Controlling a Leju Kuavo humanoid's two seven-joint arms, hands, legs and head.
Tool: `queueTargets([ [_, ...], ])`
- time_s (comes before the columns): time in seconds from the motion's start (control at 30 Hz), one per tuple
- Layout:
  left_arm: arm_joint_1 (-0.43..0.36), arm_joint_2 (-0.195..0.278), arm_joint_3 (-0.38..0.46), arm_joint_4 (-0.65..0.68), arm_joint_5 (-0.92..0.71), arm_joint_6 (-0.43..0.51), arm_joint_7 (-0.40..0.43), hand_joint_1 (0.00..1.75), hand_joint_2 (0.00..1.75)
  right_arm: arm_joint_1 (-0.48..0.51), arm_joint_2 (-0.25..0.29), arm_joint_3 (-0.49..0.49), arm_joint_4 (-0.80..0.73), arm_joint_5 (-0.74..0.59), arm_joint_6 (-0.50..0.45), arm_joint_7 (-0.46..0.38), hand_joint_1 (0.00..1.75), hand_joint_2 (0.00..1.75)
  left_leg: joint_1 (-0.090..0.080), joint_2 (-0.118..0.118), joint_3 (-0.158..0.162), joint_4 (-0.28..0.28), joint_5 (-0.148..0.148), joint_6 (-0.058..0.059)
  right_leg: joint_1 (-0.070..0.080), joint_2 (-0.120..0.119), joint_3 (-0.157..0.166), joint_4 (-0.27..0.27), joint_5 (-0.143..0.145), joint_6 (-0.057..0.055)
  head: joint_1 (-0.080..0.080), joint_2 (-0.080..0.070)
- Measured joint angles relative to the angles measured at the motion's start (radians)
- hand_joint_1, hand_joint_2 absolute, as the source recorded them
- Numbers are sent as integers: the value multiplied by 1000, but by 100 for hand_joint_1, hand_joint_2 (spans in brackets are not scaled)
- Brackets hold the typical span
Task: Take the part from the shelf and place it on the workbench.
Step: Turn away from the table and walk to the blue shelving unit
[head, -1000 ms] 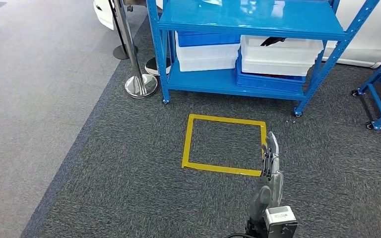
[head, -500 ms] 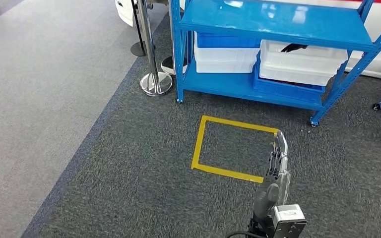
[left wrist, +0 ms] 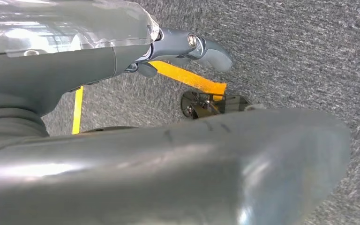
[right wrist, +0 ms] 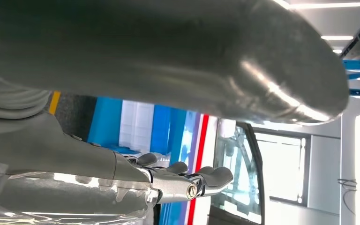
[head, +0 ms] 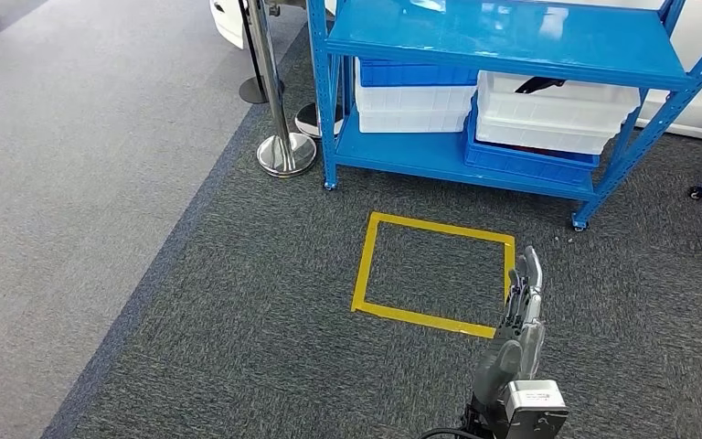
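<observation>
Shelf [head: 503, 41], blue steel with 2 visible levels, stands at the far edge of the dark carpet [head: 238, 347]. On its lower level sit a white bin [head: 411, 108] with a blue bin [head: 416, 73] stacked on it, and beside them another white bin [head: 548, 114] resting in a blue tray [head: 521, 160]. A dark part [head: 539, 86] lies in the top of that second white bin, under the shelf's upper level. In front of the shelf, a yellow tape rectangle [head: 434, 274] marks the carpet. A chrome stanchion [head: 279, 110] stands just beside the shelf's near left post. The right hand [head: 523, 302] hangs at the rectangle's right edge, well short of the shelf, fingers [right wrist: 213, 177] stretched out straight and empty. The left hand [left wrist: 122, 51] hangs over the carpet near the yellow tape, fingers extended, holding nothing.
</observation>
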Motion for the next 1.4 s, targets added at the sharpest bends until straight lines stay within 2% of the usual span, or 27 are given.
queueTargets([
  [0.07, -1, -1, 0, 0, -4, 0, 0, 0, 0, 1, 0, 0, -13, -3, -15, 0, 0, 0, 4, 4, 10, -19, 10, 3, 3, 2, 2, -1, -1, 7, 0, 0],
  [0.1, -1, -1, 0, 0, -4, 0, 0, 0, 0, 1, 0, 0, -20, -3, -23, 0, 0, 0, 7, 8, 17, -31, 17, 6, 4, 3, -4, 15, -12, 10, 0, 0],
  [0.13, -2, -2, 0, 0, -4, 0, 0, 0, 0, 1, 0, 0, -24, -2, -30, -1, 0, 0, 11, 14, 24, -43, 23, 8, 6, 3, -20, 50, -33, 13, 0, 0],
  [0.2, -1, -2, 0, 0, -4, 0, 0, 0, 0, 4, 0, -1, -28, 0, -39, 0, 0, 0, 13, 26, 27, -49, 26, 11, 2, 3, -82, 171, -91, 19, 0, 0],
  [0.23, -1, -2, 0, 0, -4, 0, 0, 0, 0, 6, 0, -2, -29, 1, -41, 0, 0, 0, 13, 32, 27, -47, 24, 11, 0, 2, -113, 227, -109, 23, 0, 0],
  [0.27, -1, -2, 0, 0, -4, 0, 0, 0, 0, 8, 0, -4, -29, 1, -42, 0, 0, 0, 13, 39, 28, -45, 21, 10, -4, 2, -133, 256, -110, 27, 0, 0],
  [0.3, -1, -2, 0, 0, -4, 0, 0, 0, 0, 9, 0, -5, -30, 2, -43, 0, 0, 0, 13, 46, 29, -42, 17, 8, -8, 0, -134, 249, -91, 31, 0, 0],
  [0.37, -1, -2, 0, 0, -4, 0, 0, 0, 0, 10, 0, -5, -31, 2, -43, 0, 0, 0, 15, 60, 33, -31, 5, 0, -14, -21, -82, 131, -19, 36, 1, 0],
  [0.43, -1, -2, 0, 0, -4, 0, 0, 0, 0, 9, 0, -5, -32, 3, -43, 0, 0, 0, 12, 72, 34, -17, -11, -14, -13, -53, -33, 30, 19, 29, 0, 0],
  [0.47, -1, -1, 0, 0, -4, 0, 1, 0, 0, 9, 0, -5, -33, 4, -43, 0, 0, 0, 9, 78, 34, -12, -18, -21, -11, -61, -26, 13, 19, 22, 0, 0],
  [0.57, -3, -1, 0, 0, -4, 0, 1, 0, 0, 9, 0, -6, -38, 5, -52, 0, 0, 0, 11, 95, 41, -8, -29, -38, -9, -35, -31, 13, 16, 0, 0, 0],
  [0.63, -4, -1, 0, 0, -4, 0, 1, 0, 0, 7, 1, -6, -42, 6, -70, 0, 0, 0, 16, 73, 27, 38, -66, -48, -12, -15, -32, 10, 20, -12, 0, 0],
  [0.7, -3, -1, 0, 0, -5, 0, 1, 0, 0, 3, 1, -6, -44, 7, -88, 0, 0, 0, 20, 36, -27, 160, -135, -54, -12, 4, -35, 9, 23, -18, 0, 0],
  [0.73, -2, -1, 0, 0, -5, 0, 1, 0, 0, 2, 1, -6, -44, 7, -94, 0, 0, 0, 20, 28, -60, 227, -162, -55, -11, 15, -36, 10, 23, -19, 0, 0],
  [0.77, -1, -1, 0, 0, -6, 0, 1, 0, 0, 1, 1, -6, -44, 7, -98, 0, 0, 0, 20, 24, -85, 274, -174, -54, -9, 27, -36, 10, 23, -20, 0, 0],
  [0.8, 0, -1, 0, 0, -6, 0, 1, 0, 0, 1, 1, -6, -44, 7, -100, 0, 0, 0, 20, 23, -93, 284, -163, -52, -8, 40, -36, 10, 23, -20, 0, 0],
  [0.83, 0, -1, 0, 0, -6, 0, 1, 0, 0, 0, 1, -6, -44, 7, -101, 0, 0, 0, 20, 19, -82, 253, -133, -49, -8, 53, -35, 10, 24, -20, 0, 0],
  [0.87, 0, -1, 0, 0, -6, 0, 1, 0, 0, -1, 1, -6, -44, 7, -102, 0, 0, 0, 20, 9, -57, 191, -93, -44, -8, 67, -33, 10, 24, -19, 0, 0],
  [0.93, 0, 0, 0, 0, -6, 0, 1, 0, 0, -5, 1, -6, -44, 7, -102, 0, 0, 0, 21, -48, -3, 57, -33, -35, -9, 90, -34, 11, 26, -13, 0, 0],
  [1.0, 0, 0, 0, 0, -6, 0, 1, 0, 0, -7, 1, -5, -44, 7, -102, 0, 0, 0, 18, -82, 17, 2, -21, -28, -15, 113, -41, 9, 31, 2, 0, 0],
  [1.07, -1, 0, 1, 0, -6, 0, 1, 0, 0, -8, 1, -5, -44, 10, -103, 0, 0, 0, 16, -58, 21, -7, -15, -18, -20, 131, -45, 6, 37, 18, 0, 0],
  [1.13, -2, 0, 1, 0, -5, 0, 1, 0, 0, -9, 1, -5, -45, 14, -107, 0, 0, 0, 19, -30, 28, -21, -4, -4, -16, 91, -61, 34, 18, 25, 0, 0],
  [1.2, -1, 0, 1, 0, -5, 0, 1, 0, 0, -12, 1, -5, -46, 16, -110, 0, 0, 0, 17, 1, 30, -29, 0, 5, -11, 29, -112, 137, -43, 28, 2, 0],
  [1.27, 1, 0, 1, 0, -5, 0, 1, 0, 0, -13, 1, -5, -46, 17, -112, 0, 0, 0, 11, 33, 28, -28, -2, 9, -11, 8, -167, 253, -93, 32, 2, 0],
  [1.3, 1, 0, 1, 0, -5, 0, 1, 0, 0, -13, 1, -5, -45, 17, -113, 0, 0, 0, 9, 47, 28, -27, -3, 9, -11, 5, -174, 273, -94, 33, 2, 0],
  [1.33, 0, 0, 1, 0, -5, 0, 1, 0, 0, -13, 0, -5, -45, 18, -114, 0, 0, 0, 7, 58, 28, -26, -4, 8, -10, 2, -159, 253, -77, 32, 2, 0],
  [1.4, -3, 0, 1, 0, -5, 0, 1, 0, 0, -13, 1, -5, -45, 26, -116, 0, 0, 0, 5, 71, 31, -23, -9, 4, -8, -6, -81, 122, -23, 24, 2, 0],
])
